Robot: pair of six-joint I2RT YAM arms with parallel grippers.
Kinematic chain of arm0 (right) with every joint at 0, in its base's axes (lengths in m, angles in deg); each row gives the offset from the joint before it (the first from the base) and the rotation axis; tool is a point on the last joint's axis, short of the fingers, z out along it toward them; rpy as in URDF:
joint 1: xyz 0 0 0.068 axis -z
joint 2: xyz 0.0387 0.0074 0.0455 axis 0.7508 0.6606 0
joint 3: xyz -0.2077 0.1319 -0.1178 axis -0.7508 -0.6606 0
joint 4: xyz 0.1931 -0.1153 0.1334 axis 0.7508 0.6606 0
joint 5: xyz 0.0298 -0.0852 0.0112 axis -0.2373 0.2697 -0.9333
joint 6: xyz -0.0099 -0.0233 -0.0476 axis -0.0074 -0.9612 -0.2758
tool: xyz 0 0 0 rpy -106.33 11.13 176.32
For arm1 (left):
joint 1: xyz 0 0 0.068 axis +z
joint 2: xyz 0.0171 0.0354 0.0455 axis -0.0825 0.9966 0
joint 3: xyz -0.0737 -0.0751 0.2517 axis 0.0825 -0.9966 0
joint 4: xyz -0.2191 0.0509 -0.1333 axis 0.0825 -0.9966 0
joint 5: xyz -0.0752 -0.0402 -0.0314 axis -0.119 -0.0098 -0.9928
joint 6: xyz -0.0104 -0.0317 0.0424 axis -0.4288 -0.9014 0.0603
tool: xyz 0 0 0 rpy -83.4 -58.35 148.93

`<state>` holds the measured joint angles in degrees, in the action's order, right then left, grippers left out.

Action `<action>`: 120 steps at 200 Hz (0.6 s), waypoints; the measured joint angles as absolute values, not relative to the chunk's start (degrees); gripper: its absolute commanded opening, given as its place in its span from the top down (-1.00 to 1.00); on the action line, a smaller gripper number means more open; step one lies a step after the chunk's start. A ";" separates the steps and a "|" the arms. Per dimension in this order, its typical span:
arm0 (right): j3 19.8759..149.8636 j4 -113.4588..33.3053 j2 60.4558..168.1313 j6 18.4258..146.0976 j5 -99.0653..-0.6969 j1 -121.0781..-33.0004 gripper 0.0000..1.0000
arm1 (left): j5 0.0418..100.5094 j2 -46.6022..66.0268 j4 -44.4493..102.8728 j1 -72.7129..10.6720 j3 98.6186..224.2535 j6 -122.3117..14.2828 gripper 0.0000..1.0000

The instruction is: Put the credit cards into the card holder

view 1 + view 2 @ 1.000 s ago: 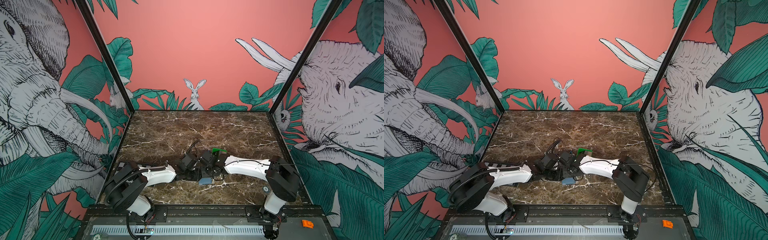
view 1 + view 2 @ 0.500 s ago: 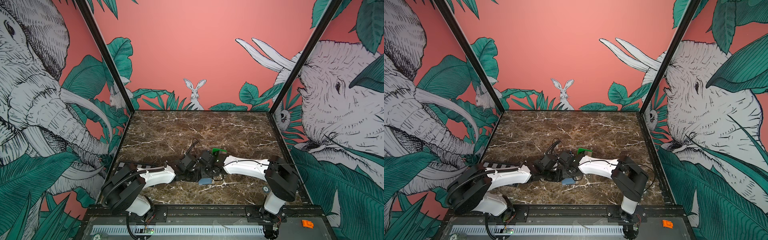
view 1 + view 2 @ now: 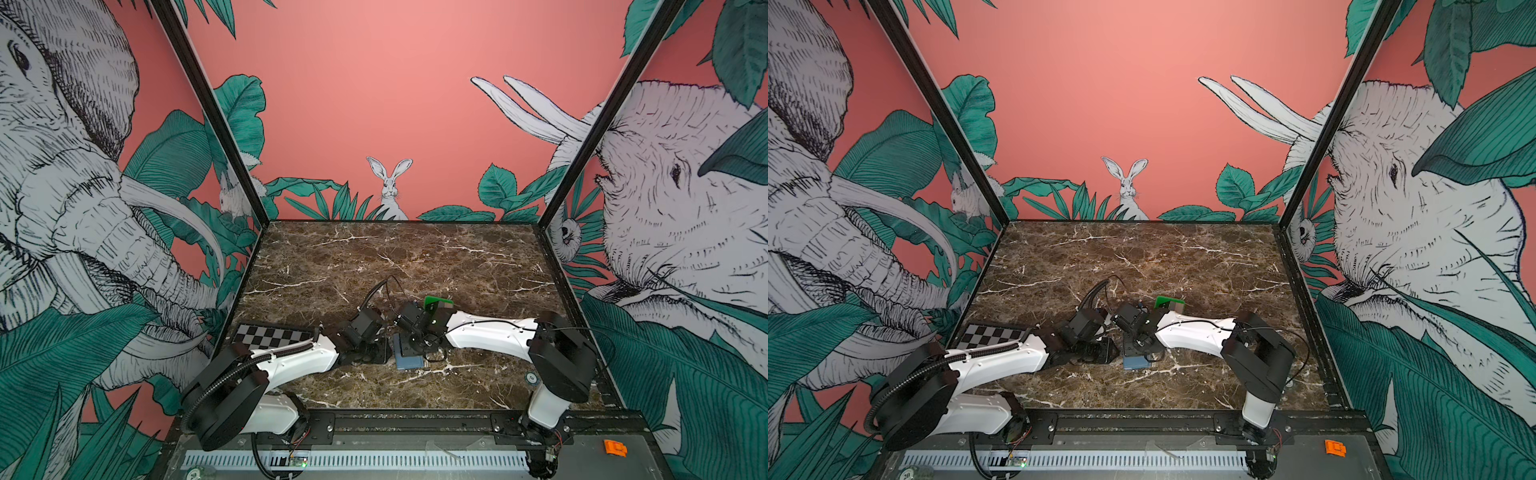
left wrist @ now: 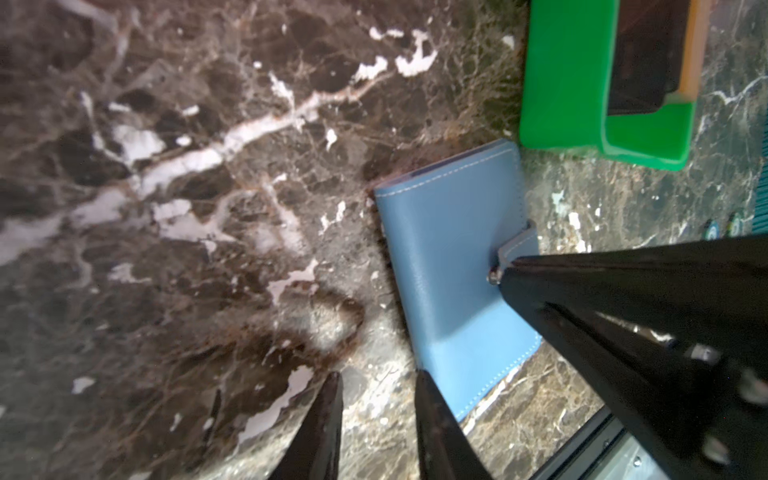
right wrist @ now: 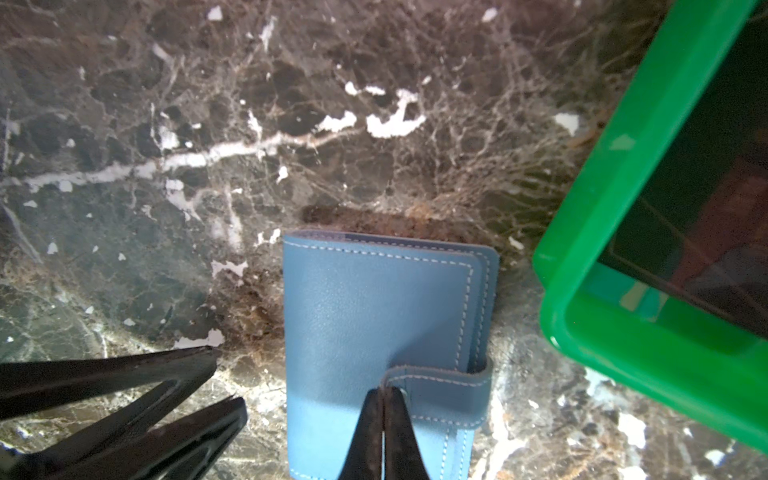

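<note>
The card holder is a blue wallet lying folded shut on the marble, seen in both top views. My right gripper is shut on the end of its snap tab, which is lifted enough to show the metal stud. My left gripper stands open beside the holder's spine, both fingertips short of its edge and nothing between the jaws. The credit cards sit in the green tray: a dark card and a tan edge show there.
The green tray stands just behind the holder, under the right wrist. A checkerboard plate lies at the left edge, partly under the left arm. An orange piece sits on the front frame.
My left jaws have narrowed slightly. My left arm has drawn back to the left; the right arm and the card holder stay about where they were.
</note>
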<state>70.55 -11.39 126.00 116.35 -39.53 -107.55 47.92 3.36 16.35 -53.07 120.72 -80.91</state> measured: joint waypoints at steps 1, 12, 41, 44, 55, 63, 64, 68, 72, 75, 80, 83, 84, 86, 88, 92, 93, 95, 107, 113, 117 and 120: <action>70.55 -11.39 126.00 116.35 -39.53 -107.55 1.00 | 47.88 3.38 16.35 -53.05 120.72 -80.91 0.37; 70.55 -11.39 126.00 116.35 -39.53 -107.55 1.00 | 47.53 3.69 16.54 -53.05 120.70 -80.91 0.37; 70.66 -11.24 126.04 116.35 -39.42 -107.59 1.00 | 46.83 5.06 17.16 -53.07 120.48 -80.83 0.37; 70.71 -11.17 126.06 116.35 -39.42 -107.59 1.00 | 46.78 5.17 17.20 -53.07 120.42 -80.83 0.37; 70.86 -11.00 126.17 116.33 -39.40 -107.62 1.00 | 46.65 5.46 17.42 -53.07 120.24 -80.78 0.37; 70.93 -10.91 126.19 116.29 -39.40 -107.62 1.00 | 46.63 5.48 17.64 -53.07 120.22 -80.72 0.37; 70.93 -10.91 126.19 116.26 -39.40 -107.62 1.00 | 46.63 5.50 17.64 -53.07 120.22 -80.72 0.37; 70.97 -10.87 126.24 116.20 -39.40 -107.62 1.00 | 46.61 5.50 17.70 -53.05 120.20 -80.72 0.37; 70.99 -10.82 126.28 116.18 -39.40 -107.62 1.00 | 46.59 5.50 17.77 -53.05 120.16 -80.70 0.37; 71.04 -10.80 126.30 116.16 -39.40 -107.62 1.00 | 46.59 5.50 17.86 -53.05 120.13 -80.70 0.37; 71.10 -10.74 126.39 116.11 -39.40 -107.62 1.00 | 46.59 5.50 17.92 -53.05 120.11 -80.70 0.37; 71.17 -10.67 126.41 116.09 -39.40 -107.62 1.00 | 46.59 5.50 17.96 -53.05 120.11 -80.70 0.37; 71.19 -10.67 126.43 116.09 -39.40 -107.62 1.00 | 46.59 5.50 17.99 -53.05 120.11 -80.70 0.37; 71.21 -10.65 126.48 116.05 -39.40 -107.62 1.00 | 46.59 5.50 18.05 -53.07 120.09 -80.70 0.37; 71.25 -10.60 126.50 116.00 -39.40 -107.62 1.00 | 46.57 5.50 18.07 -53.05 120.09 -80.70 0.37; 71.32 -10.58 126.54 115.98 -39.40 -107.62 1.00 | 46.57 5.50 18.12 -53.05 120.07 -80.70 0.37; 71.34 -10.54 126.56 115.96 -39.40 -107.62 1.00 | 46.59 5.50 18.12 -53.07 120.07 -80.70 0.37; 71.39 -10.50 126.59 115.94 -39.40 -107.62 1.00 | 46.57 5.50 18.12 -53.05 120.07 -80.70 0.37; 71.47 -10.39 126.65 115.78 -39.40 -107.64 1.00 | 46.54 5.52 18.21 -53.07 120.05 -80.70 0.37; 71.49 -10.34 126.67 115.74 -39.40 -107.66 1.00 | 46.52 5.57 18.25 -53.05 120.05 -80.70 0.36; 71.52 -10.34 126.67 115.72 -39.40 -107.66 1.00 | 46.50 5.57 18.31 -53.05 120.05 -80.70 0.37; 71.54 -10.30 126.70 115.67 -39.40 -107.66 1.00 | 46.48 5.61 18.38 -53.07 120.05 -80.70 0.37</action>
<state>71.54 -10.30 126.70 115.67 -39.40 -107.66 46.48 5.61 18.38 -53.07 120.05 -80.70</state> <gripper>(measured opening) 0.050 0.317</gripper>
